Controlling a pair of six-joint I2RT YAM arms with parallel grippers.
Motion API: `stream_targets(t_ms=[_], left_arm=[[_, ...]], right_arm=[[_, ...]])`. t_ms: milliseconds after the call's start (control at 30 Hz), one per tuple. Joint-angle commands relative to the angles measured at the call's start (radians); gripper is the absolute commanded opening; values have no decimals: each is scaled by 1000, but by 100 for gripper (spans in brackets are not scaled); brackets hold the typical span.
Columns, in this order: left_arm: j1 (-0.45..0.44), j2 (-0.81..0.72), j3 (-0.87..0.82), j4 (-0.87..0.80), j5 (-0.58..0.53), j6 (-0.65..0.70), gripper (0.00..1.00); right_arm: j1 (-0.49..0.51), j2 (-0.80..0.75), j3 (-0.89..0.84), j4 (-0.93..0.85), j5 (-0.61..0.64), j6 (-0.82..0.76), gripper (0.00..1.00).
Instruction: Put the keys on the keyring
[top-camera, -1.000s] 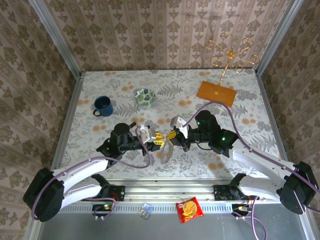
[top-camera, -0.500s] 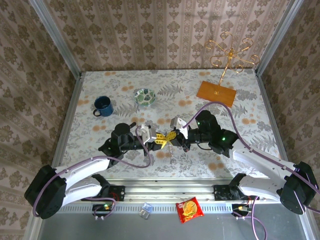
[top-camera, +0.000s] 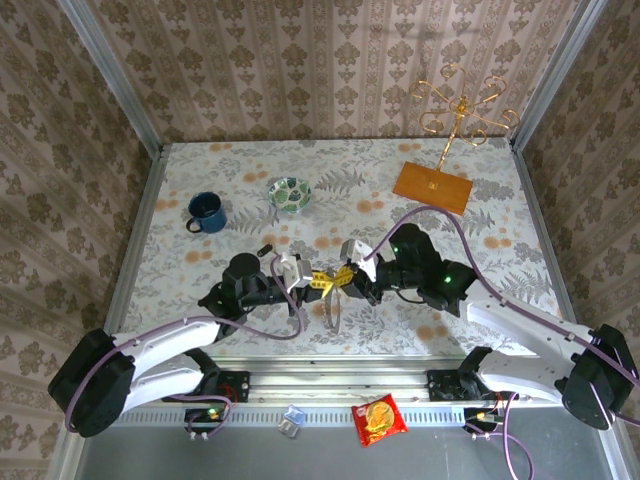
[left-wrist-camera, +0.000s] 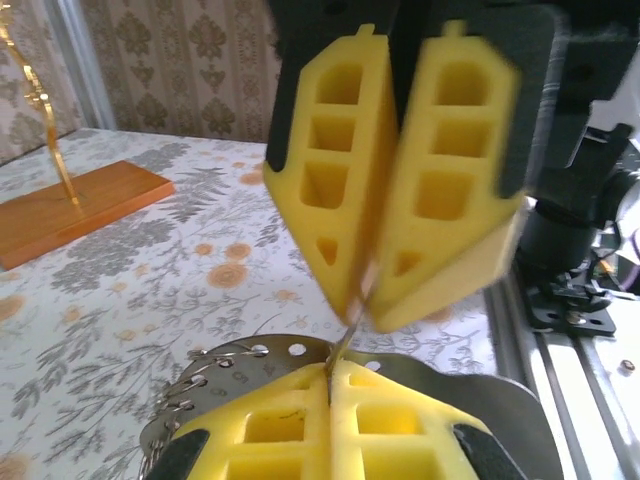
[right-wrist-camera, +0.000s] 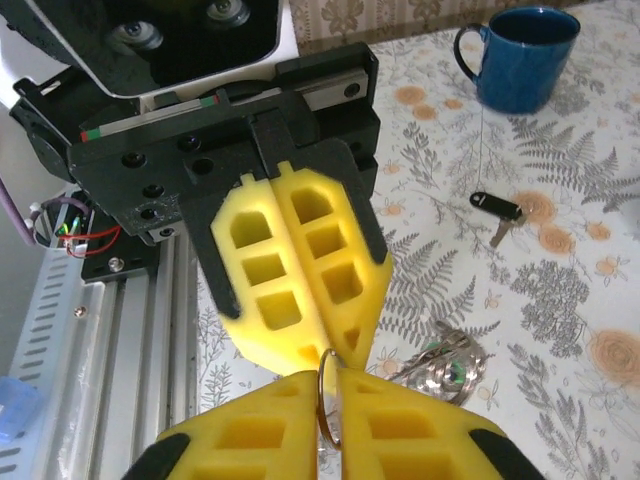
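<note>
Since a second ago my left gripper (top-camera: 319, 280) has closed its jaws, while the right one's have eased slightly apart; both wrists sit a touch closer to the near edge. At 6 o'clock from my fingertips, past the near rail, lies a red snack packet (top-camera: 378, 418). Over the near part of the table (top-camera: 500, 200) my two grippers meet tip to tip. The left one is clamped fully on the keyring (left-wrist-camera: 240, 358): a thin metal edge rises out of the seam between its pads, and the perforated grey band curves just behind them. My right gripper (top-camera: 345, 276) has its jaws a sliver apart with a thin metal loop standing in the slit; whether the pads press on it I cannot tell. At 10 o'clock the black key (right-wrist-camera: 497, 208) lies flat on the table, apart from the ring, and farther along that line stands the blue mug (top-camera: 205, 212). At 11 o'clock sits the green-patterned bowl (top-camera: 290, 193). Farthest, at 1 o'clock, is the gold wire stand (top-camera: 462, 105) on its wooden base (top-camera: 432, 186).
</note>
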Motion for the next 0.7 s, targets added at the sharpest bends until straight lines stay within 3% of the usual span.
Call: stream_targets(t_ms=[0, 100, 133, 200, 267, 400, 467, 533, 600, 667], left_arm=[[-17, -32, -14, 39, -106, 2, 0], [-36, -46, -13, -18, -140, 41, 0], [-41, -48, -14, -24, -145, 46, 0], [-50, -42, -17, -24, -151, 53, 0], [-56, -35, -15, -33, -164, 57, 0], [-58, -29, -20, -45, -254, 23, 0], [-58, -32, -14, -72, -311, 5, 2], [-58, -30, -4, -105, -351, 1, 6], [-58, -23, 14, -141, -387, -5, 17], [-58, -6, 35, -169, -420, -25, 26]], right_arm=[[10, -47, 5, -91, 68, -29, 31], [11, -60, 11, -142, 105, -62, 33], [11, -60, 11, -148, 108, -65, 31], [11, -53, 6, -143, 111, -63, 18], [11, -41, 7, -143, 158, -51, 17], [-8, -46, 35, -204, 355, 55, 28], [-21, -53, 55, -264, 501, 207, 40], [-51, -41, 87, -366, 583, 341, 44], [-97, 2, 119, -507, 627, 488, 45], [-153, 78, 128, -609, 579, 612, 45]])
